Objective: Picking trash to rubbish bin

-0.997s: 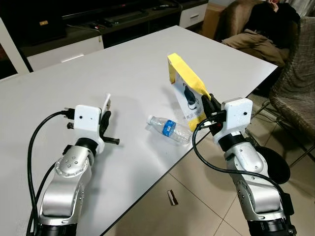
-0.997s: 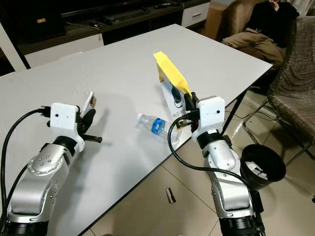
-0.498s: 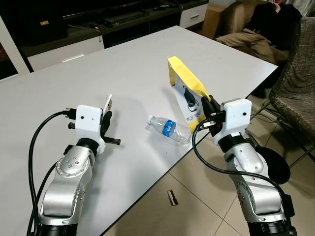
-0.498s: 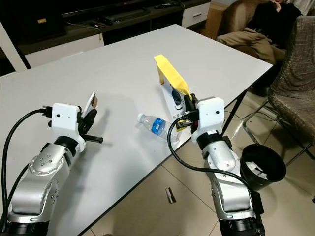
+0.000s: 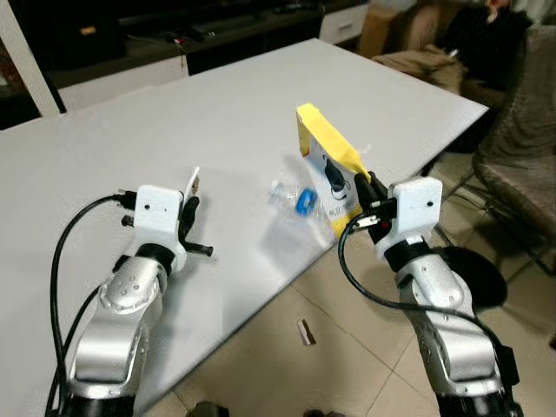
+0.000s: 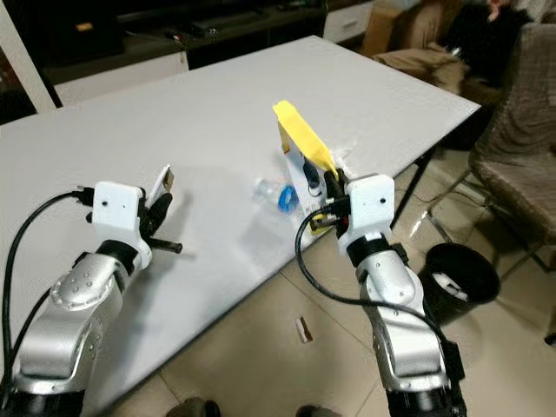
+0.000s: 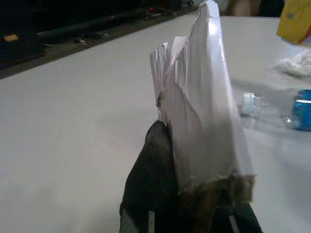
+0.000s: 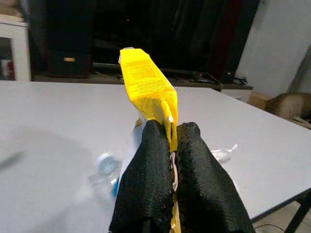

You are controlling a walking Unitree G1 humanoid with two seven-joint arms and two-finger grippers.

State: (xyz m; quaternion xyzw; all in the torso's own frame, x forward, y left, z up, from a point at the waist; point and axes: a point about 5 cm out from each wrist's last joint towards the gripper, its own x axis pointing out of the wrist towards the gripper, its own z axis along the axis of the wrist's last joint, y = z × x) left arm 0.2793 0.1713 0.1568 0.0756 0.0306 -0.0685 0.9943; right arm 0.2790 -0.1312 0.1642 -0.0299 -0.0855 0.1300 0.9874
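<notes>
My right gripper (image 5: pixel 367 185) is shut on a yellow and white bag (image 5: pixel 328 156), which stands up above the table's right edge; the same yellow bag (image 8: pixel 146 86) rises from between the black fingers (image 8: pixel 146 184) in the right wrist view. My left gripper (image 5: pixel 189 205) is shut on a flat piece of white card (image 7: pixel 204 107), held upright over the white table (image 5: pixel 156 122). A clear plastic bottle (image 5: pixel 300 200) with a blue label lies on the table between the two grippers. The black rubbish bin (image 6: pixel 460 280) stands on the floor to the right, below the table edge.
A person (image 5: pixel 473 43) sits on a sofa at the far right, beside a woven chair (image 5: pixel 521 148). A crumpled clear wrapper (image 8: pixel 224 152) lies on the table behind the bag. A small scrap (image 5: pixel 305 331) lies on the tiled floor. Dark cabinets (image 5: pixel 174 26) line the far wall.
The whole view has shifted and blurred, so the camera has moved. Both grippers keep their hold; the bottle now appears closer to the yellow bag.
</notes>
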